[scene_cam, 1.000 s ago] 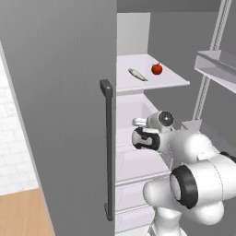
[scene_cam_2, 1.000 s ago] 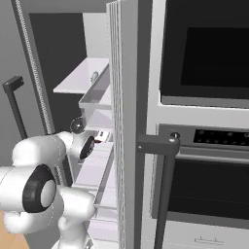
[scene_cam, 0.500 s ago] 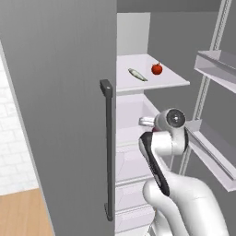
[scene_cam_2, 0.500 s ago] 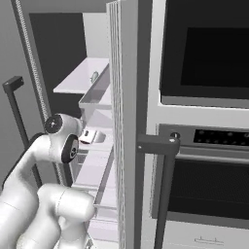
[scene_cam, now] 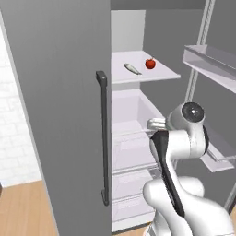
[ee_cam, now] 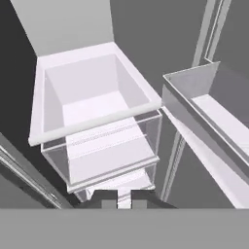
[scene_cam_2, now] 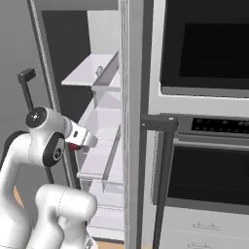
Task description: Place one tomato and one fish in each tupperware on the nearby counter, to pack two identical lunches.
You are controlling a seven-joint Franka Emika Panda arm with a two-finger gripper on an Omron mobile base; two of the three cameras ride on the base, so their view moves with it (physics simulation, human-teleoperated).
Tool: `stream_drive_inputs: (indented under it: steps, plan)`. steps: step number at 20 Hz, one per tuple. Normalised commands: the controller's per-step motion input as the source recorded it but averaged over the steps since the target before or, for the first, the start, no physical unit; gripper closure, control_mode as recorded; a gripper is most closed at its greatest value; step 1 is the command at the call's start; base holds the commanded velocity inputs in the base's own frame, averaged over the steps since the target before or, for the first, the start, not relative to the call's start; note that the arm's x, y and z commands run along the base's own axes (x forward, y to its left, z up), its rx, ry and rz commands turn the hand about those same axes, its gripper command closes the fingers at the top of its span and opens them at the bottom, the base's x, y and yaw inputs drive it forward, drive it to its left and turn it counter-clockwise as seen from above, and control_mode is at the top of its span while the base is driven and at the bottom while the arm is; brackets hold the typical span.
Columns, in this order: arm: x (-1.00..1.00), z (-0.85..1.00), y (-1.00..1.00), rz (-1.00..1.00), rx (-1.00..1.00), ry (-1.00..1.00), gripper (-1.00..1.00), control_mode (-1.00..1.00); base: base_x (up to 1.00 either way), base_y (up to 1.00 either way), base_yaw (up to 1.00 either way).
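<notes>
Left base view shows a tomato (scene_cam: 150, 63) and fish (scene_cam: 132, 69) shelved above the empty, open end effector (ee_cam: 124, 204), partly arm-hidden elsewhere.

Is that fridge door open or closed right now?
Open. The fridge door is swung aside, exposing a shelf with a tomato and fish.

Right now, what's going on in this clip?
A white robot arm is reaching into an open grey fridge. Its hand is open and holds nothing, pointed at the clear fridge drawers. One small glossy red tomato and one slender silvery-grey fish lie side by side on the white upper shelf, untouched. Nothing has been packed from here yet.
</notes>
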Motion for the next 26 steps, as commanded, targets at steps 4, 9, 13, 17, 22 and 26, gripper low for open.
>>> stream_drive_inputs:
  steps: [4, 9, 13, 17, 22, 26]
  plan:
    - [0.00, 0.00, 0.00, 0.00, 0.00, 0.00, 1.00, 1.00, -1.00, 0.25, 0.00]
    - [0.00, 0.00, 0.00, 0.00, 0.00, 0.00, 1.00, 1.00, -1.00, 0.04, -0.01]
    - [0.00, 0.00, 0.00, 0.00, 0.00, 0.00, 1.00, 1.00, -1.00, -0.36, -0.23]
    - [0.00, 0.00, 0.00, 0.00, 0.00, 0.00, 1.00, 1.00, -0.78, -0.60, -0.59]
    - [0.00, 0.00, 0.00, 0.00, 0.00, 0.00, 1.00, 1.00, 0.05, -0.97, -0.64]
    - [0.00, 0.00, 0.00, 0.00, 0.00, 0.00, 1.00, 1.00, 0.94, -0.93, -0.30]
